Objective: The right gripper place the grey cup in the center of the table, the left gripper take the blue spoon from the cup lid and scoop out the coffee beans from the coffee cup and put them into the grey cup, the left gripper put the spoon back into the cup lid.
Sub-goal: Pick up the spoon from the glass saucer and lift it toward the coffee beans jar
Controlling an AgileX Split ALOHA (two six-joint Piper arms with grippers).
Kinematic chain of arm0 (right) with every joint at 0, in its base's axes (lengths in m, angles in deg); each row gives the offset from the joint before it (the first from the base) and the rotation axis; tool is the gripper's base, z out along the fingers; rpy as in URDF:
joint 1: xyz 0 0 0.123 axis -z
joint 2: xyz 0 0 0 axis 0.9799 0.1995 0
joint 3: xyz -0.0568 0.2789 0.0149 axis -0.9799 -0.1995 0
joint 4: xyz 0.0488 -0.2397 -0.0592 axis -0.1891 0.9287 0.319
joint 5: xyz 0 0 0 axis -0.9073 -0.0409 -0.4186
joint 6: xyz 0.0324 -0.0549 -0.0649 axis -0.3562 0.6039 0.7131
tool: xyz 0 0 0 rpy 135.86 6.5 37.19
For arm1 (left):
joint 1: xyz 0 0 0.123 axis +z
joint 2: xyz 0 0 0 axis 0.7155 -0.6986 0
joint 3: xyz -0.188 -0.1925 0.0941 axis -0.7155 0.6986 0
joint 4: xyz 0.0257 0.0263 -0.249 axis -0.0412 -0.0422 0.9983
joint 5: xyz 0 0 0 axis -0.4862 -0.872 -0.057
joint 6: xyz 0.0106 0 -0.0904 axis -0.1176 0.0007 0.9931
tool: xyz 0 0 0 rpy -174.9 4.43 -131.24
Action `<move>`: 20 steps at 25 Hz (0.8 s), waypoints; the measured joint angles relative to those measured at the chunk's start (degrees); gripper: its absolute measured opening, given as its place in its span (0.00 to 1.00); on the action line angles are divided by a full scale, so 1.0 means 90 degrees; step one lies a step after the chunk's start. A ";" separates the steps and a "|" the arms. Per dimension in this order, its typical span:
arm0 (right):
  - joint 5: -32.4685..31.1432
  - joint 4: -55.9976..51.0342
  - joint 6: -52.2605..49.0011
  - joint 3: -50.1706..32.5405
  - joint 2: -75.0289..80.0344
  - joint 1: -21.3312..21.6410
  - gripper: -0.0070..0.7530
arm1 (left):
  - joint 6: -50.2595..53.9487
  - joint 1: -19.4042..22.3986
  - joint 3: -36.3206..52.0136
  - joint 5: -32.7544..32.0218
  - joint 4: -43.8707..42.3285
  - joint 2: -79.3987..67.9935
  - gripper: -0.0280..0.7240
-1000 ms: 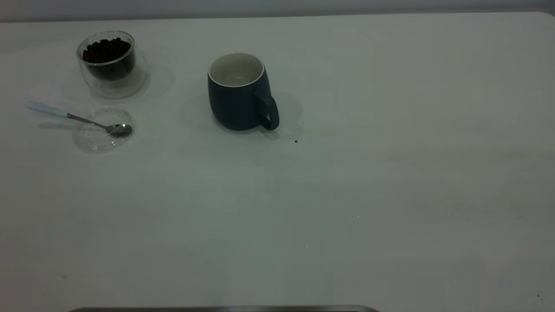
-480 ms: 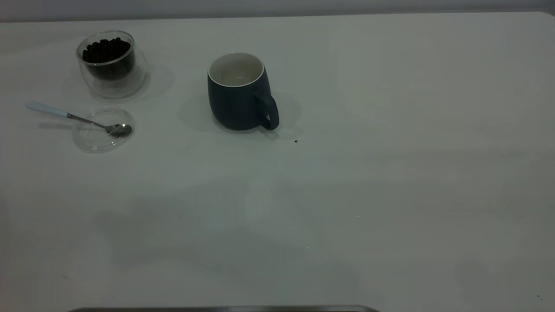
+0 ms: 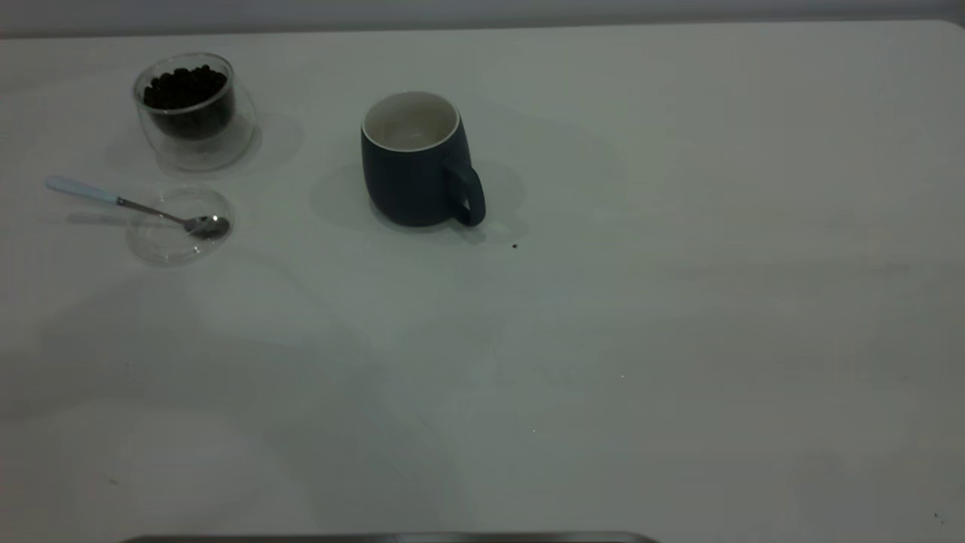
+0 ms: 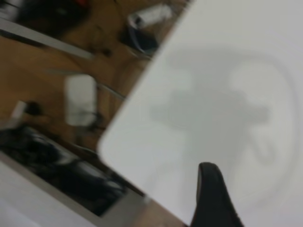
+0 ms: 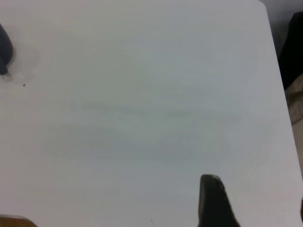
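The grey cup point(image 3: 413, 170) stands upright near the middle of the table point(image 3: 678, 302), its handle toward the front right; its edge shows in the right wrist view point(image 5: 4, 52). At the far left the coffee cup point(image 3: 194, 139) holds coffee beans point(image 3: 185, 87). In front of it the blue spoon point(image 3: 128, 202) rests with its bowl in the cup lid point(image 3: 170, 237). Neither arm shows in the exterior view. My left gripper point(image 4: 258, 189) hangs open over a table corner, holding nothing. Over bare tabletop to the right of the cup, my right gripper point(image 5: 258, 198) is open and holds nothing.
A single dark speck point(image 3: 515, 245) lies just right of the grey cup's handle. The left wrist view shows the table edge point(image 4: 137, 90), with a wooden floor and clutter beyond it. A dark strip point(image 3: 392, 538) runs along the front edge.
On the table only shadows moved: a broad arm shadow has slid across the front of the table toward the left. Cup, spoon, lid and beans are where they were.
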 joint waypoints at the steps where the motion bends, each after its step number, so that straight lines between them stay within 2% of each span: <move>1: -0.0002 0.0000 0.0000 0.0000 0.0000 0.0000 0.54 | -0.0227 0.0085 -0.0004 0.0138 0.0270 -0.0279 0.75; 5: -0.0007 0.0000 0.0000 0.0000 0.0000 0.0000 0.54 | -0.1515 0.0370 -0.0033 0.0688 0.1723 -0.1375 0.75; 9: -0.0007 0.0000 0.0000 0.0000 0.0000 0.0000 0.54 | -0.3205 0.0471 -0.0449 0.0806 0.3345 -0.2491 0.75; 14: -0.0014 0.0000 -0.0007 0.0000 0.0000 0.0000 0.54 | -0.5509 0.0471 -0.1787 -0.0100 0.5464 -0.3859 0.75; 17: -0.0014 0.0000 -0.0007 0.0000 0.0000 0.0000 0.54 | -0.6554 0.0471 -0.2583 -0.0781 0.6200 -0.4534 0.75; 20: -0.0014 0.0000 -0.0014 0.0000 0.0000 0.0000 0.54 | -0.7266 0.0471 -0.3091 -0.0870 0.6568 -0.5008 0.75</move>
